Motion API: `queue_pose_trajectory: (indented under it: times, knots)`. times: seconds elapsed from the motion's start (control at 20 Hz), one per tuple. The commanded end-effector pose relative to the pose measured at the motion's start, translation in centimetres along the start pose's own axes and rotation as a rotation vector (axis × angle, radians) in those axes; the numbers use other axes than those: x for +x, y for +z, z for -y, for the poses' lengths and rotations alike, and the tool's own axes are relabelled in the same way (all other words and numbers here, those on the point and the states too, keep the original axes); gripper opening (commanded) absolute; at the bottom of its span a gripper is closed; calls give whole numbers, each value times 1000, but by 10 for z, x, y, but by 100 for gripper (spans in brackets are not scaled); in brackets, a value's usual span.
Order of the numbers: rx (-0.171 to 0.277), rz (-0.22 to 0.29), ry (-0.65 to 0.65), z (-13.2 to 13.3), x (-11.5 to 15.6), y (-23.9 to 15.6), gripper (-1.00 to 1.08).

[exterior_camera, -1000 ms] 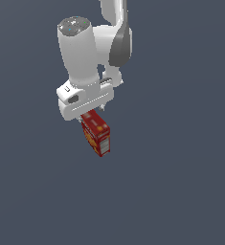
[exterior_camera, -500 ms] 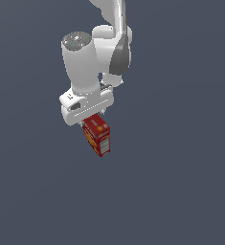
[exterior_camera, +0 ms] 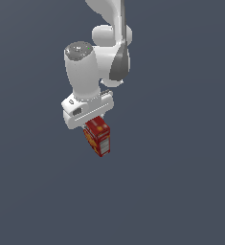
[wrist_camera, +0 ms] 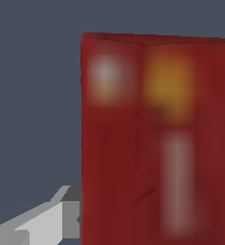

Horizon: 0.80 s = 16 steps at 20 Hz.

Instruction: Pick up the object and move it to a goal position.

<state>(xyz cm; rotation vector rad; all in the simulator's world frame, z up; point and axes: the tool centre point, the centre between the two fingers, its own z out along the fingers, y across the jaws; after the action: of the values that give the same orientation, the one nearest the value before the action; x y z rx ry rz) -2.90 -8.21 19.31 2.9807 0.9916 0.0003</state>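
Near the middle of the exterior view, a little toward its left, you have the white arm (exterior_camera: 97,62) reaching down from the top edge, with the claw (exterior_camera: 94,125) at its lower end; just under the claw's pale body sits the red box (exterior_camera: 97,137), its upper end tucked up against the claw and its lower end resting on the ground and tilted toward the exterior view's right; the box shows a white label panel on one face and orange-yellow pictures on the face beside it; around it you see only a plain dark blue-grey ground, and the box is resting on it.

In the wrist view the red box (wrist_camera: 157,139) fills most of the picture, blurred by closeness, with a pale patch and an orange patch near its far end and a pale stripe along one face; one light grey finger (wrist_camera: 47,221) of the claw lies right against the box's side, touching it; the other finger is hidden behind the box; so you have the claw closed on the box, narrowed to the box's width, gripping it at its upper end.
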Motion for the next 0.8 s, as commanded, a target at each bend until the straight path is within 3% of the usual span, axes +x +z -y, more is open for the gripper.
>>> queue_pose_trajectory:
  times: [0.0,0.45,0.75]
  knots:
    - [0,0,0,0,0,1,-100]
    - [-2,-1,2,0,1,-1,-100]
    - [-32,-19,27,-5,7,-10,-100]
